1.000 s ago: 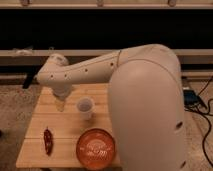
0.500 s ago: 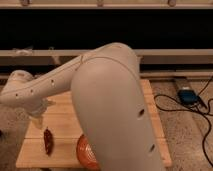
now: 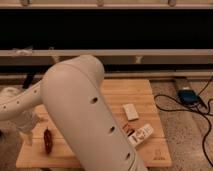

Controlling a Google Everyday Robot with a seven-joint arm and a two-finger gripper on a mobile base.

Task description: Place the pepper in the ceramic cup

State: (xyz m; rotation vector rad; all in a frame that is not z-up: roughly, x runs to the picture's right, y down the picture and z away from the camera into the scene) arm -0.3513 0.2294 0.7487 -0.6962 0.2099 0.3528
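The gripper (image 3: pixel 27 134) hangs at the lower left of the frame, just left of the pepper (image 3: pixel 47 140), which lies on the wooden surface (image 3: pixel 145 92). Whether it is apart or together, I cannot tell.

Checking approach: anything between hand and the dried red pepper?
No. In the camera view, only bare light wooden tabletop separates the hand, at far left, from the slim dark-red dried pepper.
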